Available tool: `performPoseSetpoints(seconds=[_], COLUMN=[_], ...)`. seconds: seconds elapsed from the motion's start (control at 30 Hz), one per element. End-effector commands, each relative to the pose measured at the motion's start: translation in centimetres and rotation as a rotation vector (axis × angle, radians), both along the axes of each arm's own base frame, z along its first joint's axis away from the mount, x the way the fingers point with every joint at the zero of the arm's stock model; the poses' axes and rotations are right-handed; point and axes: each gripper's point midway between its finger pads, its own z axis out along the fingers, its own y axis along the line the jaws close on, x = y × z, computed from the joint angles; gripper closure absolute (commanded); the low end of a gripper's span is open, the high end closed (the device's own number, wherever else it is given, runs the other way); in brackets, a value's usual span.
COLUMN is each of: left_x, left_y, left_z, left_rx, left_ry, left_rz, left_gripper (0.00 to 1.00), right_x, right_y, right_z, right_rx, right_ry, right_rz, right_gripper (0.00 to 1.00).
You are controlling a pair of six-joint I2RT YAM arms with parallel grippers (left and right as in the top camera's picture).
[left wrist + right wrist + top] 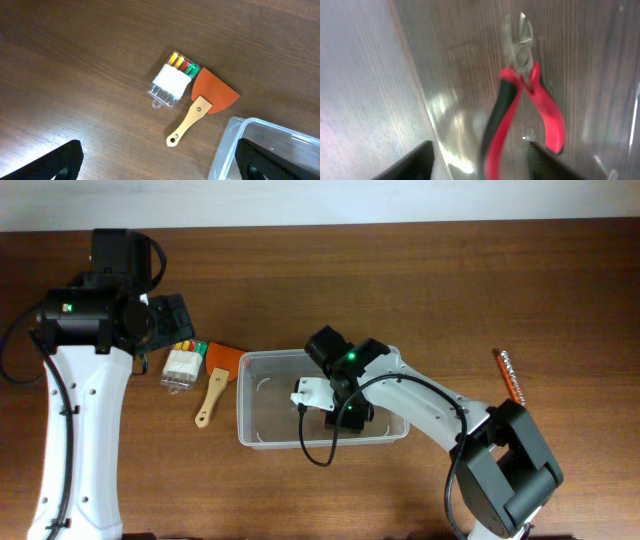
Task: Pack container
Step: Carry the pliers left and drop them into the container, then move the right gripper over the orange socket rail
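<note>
The clear container sits mid-table; its corner shows in the left wrist view. My right gripper reaches down inside it and is open. Red-and-black cutting pliers lie blurred just below the spread fingers, one handle between them, on the container floor beside its wall. My left gripper is open and empty, hovering over the table left of the container.
A clear box of coloured markers and an orange scraper with a wooden handle lie left of the container. An orange pen lies at the right.
</note>
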Motion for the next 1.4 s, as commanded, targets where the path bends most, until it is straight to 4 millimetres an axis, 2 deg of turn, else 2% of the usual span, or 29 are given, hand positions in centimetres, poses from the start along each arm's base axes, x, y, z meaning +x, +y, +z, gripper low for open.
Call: performPoseSetpoints(seconds=[0.0,0.07,0.1,0.13,0.23,0.3,0.33,0.37,0.43,0.5,0.53,0.57,0.67,0.77,0.87,0.97,1.03,1.13,1.2,1.37], left_x=[0.0,0.0,0.0,0.0,0.0,0.0,0.0,0.0,0.0,0.0,0.0,0.0,0.0,-0.1,0.0,0.0,0.0,-0.1,-0.1,0.0], left_y=[0.3,0.3,0.3,0.3,0.3,0.3,0.3,0.3,0.3,0.3,0.3,0.3,0.3,0.3,0.3,0.3,0.3,0.3,0.3,0.2], left_z=[0.2,0.2,0.2,0.2,0.2,0.2,0.2,0.2,0.2,0.2,0.2,0.2,0.2,0.2,0.2,0.2,0.2,0.2,0.2,0.2], left_rx=[0.012,0.012,0.012,0.012,0.012,0.012,0.012,0.012,0.012,0.012,0.012,0.012,0.012,0.012,0.012,0.011,0.011,0.011,0.011,0.005], left_ry=[-0.003,-0.003,-0.003,-0.003,-0.003,-0.003,-0.003,-0.003,-0.002,-0.001,-0.001,-0.002,-0.001,0.001,-0.003,-0.003,-0.001,0.002,0.0,-0.003], left_rz=[0.004,0.004,0.004,0.004,0.004,0.004,0.004,0.004,0.004,0.004,0.004,0.004,0.004,0.003,0.004,0.004,0.003,0.004,0.004,0.001], left_gripper=[0.01,0.01,0.01,0.01,0.01,0.01,0.01,0.01,0.01,0.01,0.01,0.01,0.01,0.01,0.01,0.01,0.01,0.01,0.01,0.01], right_x=[-0.1,0.9,2.4,3.2,5.6,7.8,8.8,10.0,11.4,12.1,12.2,12.3,11.8,11.0,10.6,9.6,8.9,8.1,8.0,8.2], right_y=[0.3,0.3,0.4,0.4,0.7,-0.5,-1.6,-3.7,-7.8,-12.7,-15.8,-18.0,-25.4,-30.6,-33.3,-36.2,-37.6,-38.9,-38.9,-37.7], right_z=[-0.1,0.5,1.9,2.9,8.4,12.9,15.0,17.7,21.2,23.8,24.7,24.9,23.9,21.7,18.7,14.5,11.5,7.3,4.8,0.1], right_rx=[0.016,0.003,-0.009,-0.006,0.058,0.086,0.089,0.083,0.06,0.032,0.017,0.007,-0.034,-0.049,-0.01,-0.033,-0.059,-0.079,-0.082,-0.073], right_ry=[0.014,-0.023,-0.081,-0.109,-0.195,-0.285,-0.33,-0.392,-0.479,-0.53,-0.538,-0.537,-0.465,-0.357,-0.237,-0.132,-0.071,-0.012,-0.003,-0.022], right_rz=[0.002,-0.041,-0.136,-0.169,-0.238,-0.354,-0.416,-0.52,-0.703,-0.88,-0.978,-1.041,-1.237,-1.358,-1.377,-1.419,-1.462,-1.497,-1.495,-1.444], right_gripper=[0.27,0.27,0.26,0.25,0.22,0.17,0.16,0.12,0.05,0.01,0.01,0.01,0.01,0.01,0.01,0.01,0.01,0.01,0.01,0.01])
